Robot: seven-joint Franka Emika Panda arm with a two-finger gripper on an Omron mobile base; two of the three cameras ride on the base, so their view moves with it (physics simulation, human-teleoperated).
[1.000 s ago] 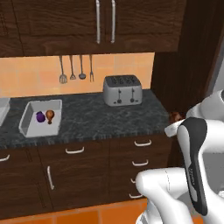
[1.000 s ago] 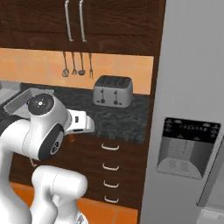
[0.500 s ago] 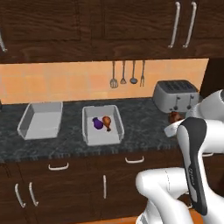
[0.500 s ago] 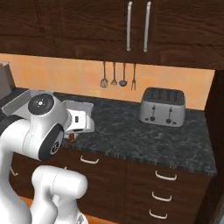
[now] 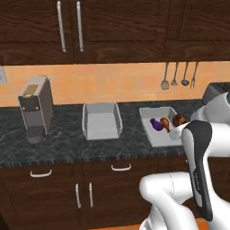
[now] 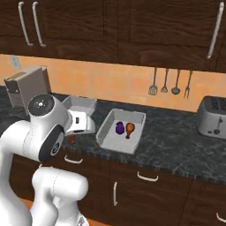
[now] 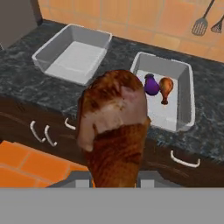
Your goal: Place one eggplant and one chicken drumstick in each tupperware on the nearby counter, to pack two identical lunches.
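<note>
My gripper (image 6: pixel 73 137) is shut on a brown chicken drumstick (image 7: pixel 114 127), which hangs in front of the counter's edge (image 6: pixel 176 145) and hides the fingertips in the hand view. Beside my arm, the held drumstick (image 5: pixel 179 120) shows as a brown knob. The right grey tupperware (image 7: pixel 185 101) holds a purple eggplant (image 7: pixel 151 84) and another drumstick (image 7: pixel 166 87); the eggplant (image 5: pixel 156 125) and drumstick (image 5: pixel 165 122) lie side by side. The left tupperware (image 7: pixel 70 61) has nothing in it. I am in front of and slightly left of the right tupperware (image 6: pixel 106 132).
A grey coffee machine (image 5: pixel 35 108) stands at the counter's left end. A silver toaster (image 6: pixel 214 117) stands at the right. Utensils (image 6: pixel 170 81) hang on the orange backsplash. Dark wall cabinets hang above, and drawers with silver handles (image 7: pixel 183 159) sit below the worktop.
The whole picture has shifted: the base has driven left along the counter. The toaster slid off to the right; the empty tupperware and coffee machine came in. My grip is unchanged.
</note>
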